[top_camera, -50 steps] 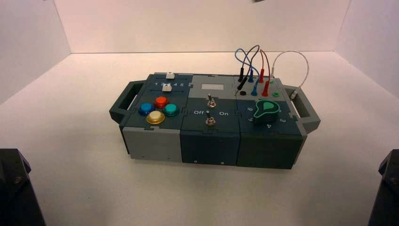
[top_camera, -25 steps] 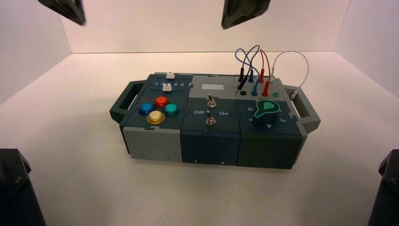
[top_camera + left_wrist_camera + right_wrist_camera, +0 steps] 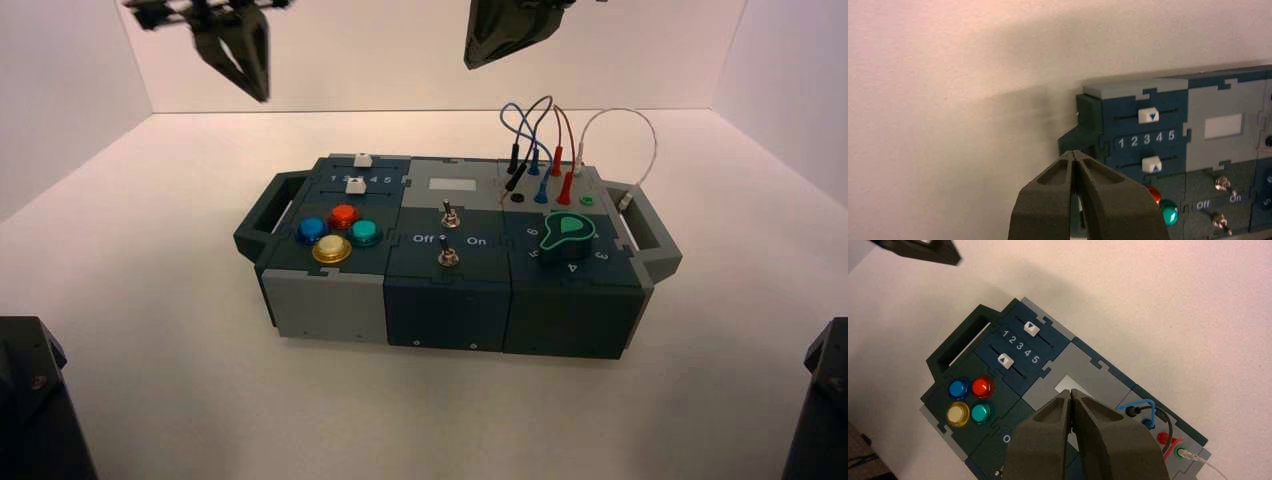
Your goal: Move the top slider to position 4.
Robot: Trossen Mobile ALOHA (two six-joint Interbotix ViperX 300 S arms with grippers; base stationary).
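The top slider (image 3: 1148, 115) is a small white knob with a blue arrow, on the far track of the box's left module. It stands about at digit 3 and also shows in the right wrist view (image 3: 1031, 328) and the high view (image 3: 362, 160). Position 4 (image 3: 1159, 136) is in the printed 1-2-3-4-5 row (image 3: 1027, 352). My left gripper (image 3: 255, 88) is shut and empty, high in the air behind and left of the box (image 3: 1075, 154). My right gripper (image 3: 480, 52) is shut and empty, high above the box's middle (image 3: 1070, 391).
The twin white slider (image 3: 1151, 164) sits nearer the coloured pushbuttons (image 3: 333, 234). Two toggle switches (image 3: 449, 237), a green knob (image 3: 566, 235) and looped wires (image 3: 540, 135) fill the rest of the box. Dark handles (image 3: 262, 215) stick out at both ends. White walls enclose the table.
Both grippers have come down into the top of the high view, the left one later and farther down. The box and its sliders have not moved.
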